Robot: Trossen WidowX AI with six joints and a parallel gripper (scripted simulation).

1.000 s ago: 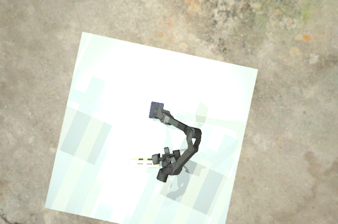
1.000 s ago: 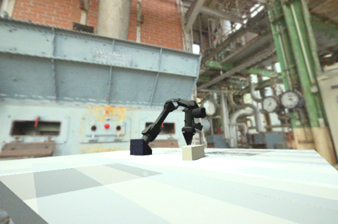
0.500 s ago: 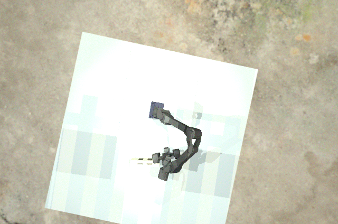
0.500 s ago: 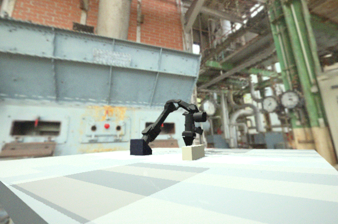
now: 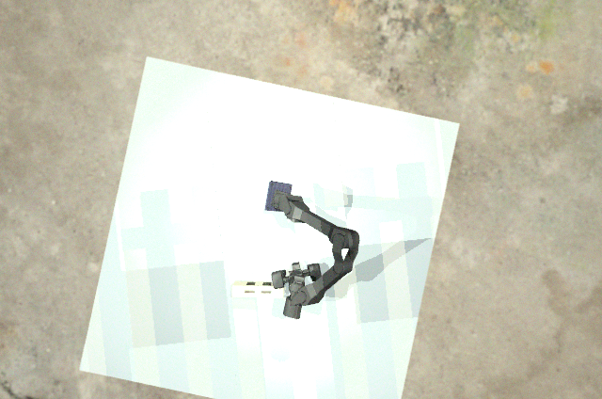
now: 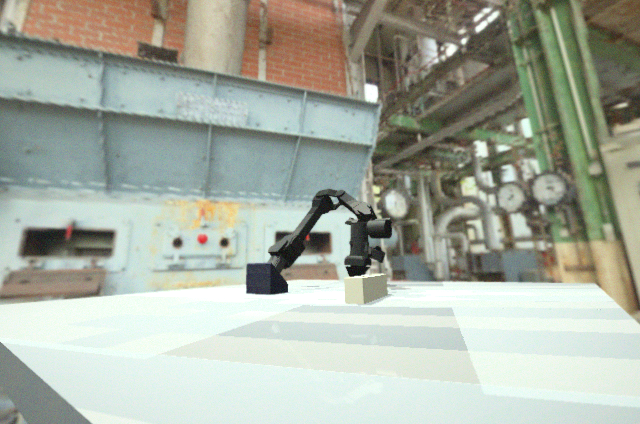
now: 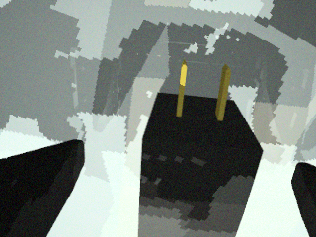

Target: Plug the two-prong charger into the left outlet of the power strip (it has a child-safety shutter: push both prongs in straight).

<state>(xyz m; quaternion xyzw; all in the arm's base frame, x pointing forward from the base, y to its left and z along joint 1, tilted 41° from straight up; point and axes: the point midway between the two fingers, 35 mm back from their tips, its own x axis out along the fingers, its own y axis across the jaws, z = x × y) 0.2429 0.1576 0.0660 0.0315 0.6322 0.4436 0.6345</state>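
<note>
Two bare brass prongs (image 7: 223,94) on the black charger (image 5: 295,266) (image 7: 197,143), unplugged. Near the charger, the power strip (image 5: 243,292) (image 6: 356,290). At the charger, the gripper (image 5: 295,276) (image 6: 356,271) (image 7: 190,164) wide open, one finger to either side, apart from its body, nothing gripped.

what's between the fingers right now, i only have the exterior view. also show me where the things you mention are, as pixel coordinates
Observer: In the wrist view, the black charger (image 7: 197,143) lies between the open gripper's (image 5: 295,274) (image 6: 356,272) (image 7: 189,158) two fingers, touching neither.
Operator: which way do its prongs point
Observer: Toward the top edge of the wrist view: two brass-coloured prongs (image 7: 202,93), side by side, both bare.
Operator: and the power strip, can you see its slots
Observer: Yes, in the top view: dark slots show on the pale power strip (image 5: 243,291) (image 6: 356,290), and the gripper and arm hide its right-hand end.
</note>
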